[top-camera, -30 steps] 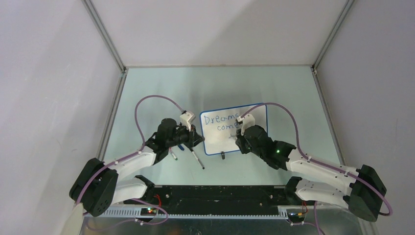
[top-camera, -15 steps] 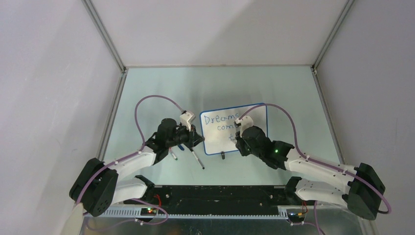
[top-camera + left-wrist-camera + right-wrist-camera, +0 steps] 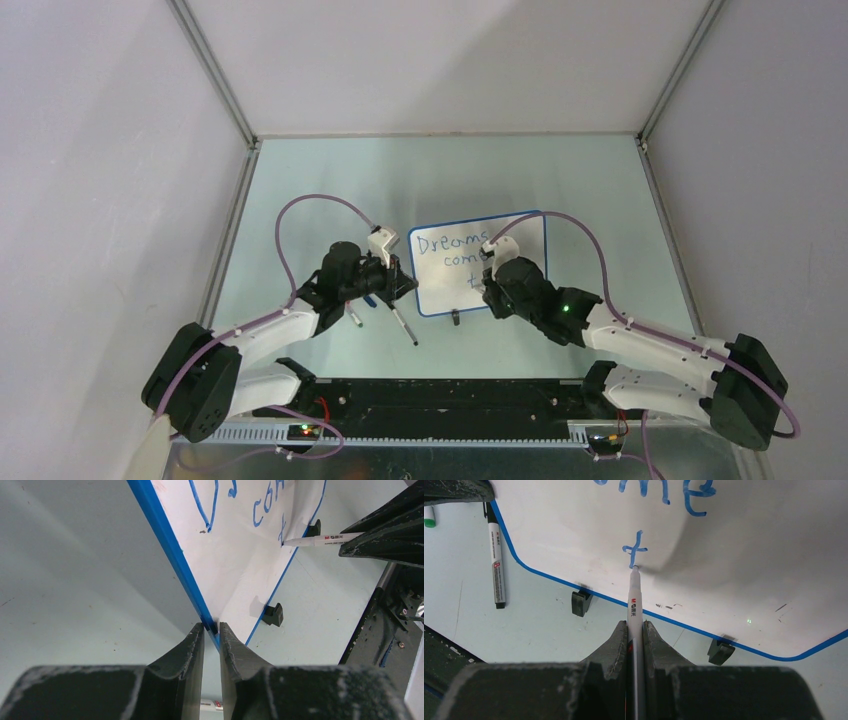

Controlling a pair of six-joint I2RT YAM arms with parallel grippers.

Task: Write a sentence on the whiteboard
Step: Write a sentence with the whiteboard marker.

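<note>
Jaws: L gripper pinches whiteboard rim at 8 o'clock; R gripper clamped on marker, tip at "t". Board prob light, stiff, slick, so grip rim only

Found bare table beyond the whiteboard and to its right. Met the left gripper clamped on its left edge, the right gripper with pen over the near part, loose markers just near-left.
</note>
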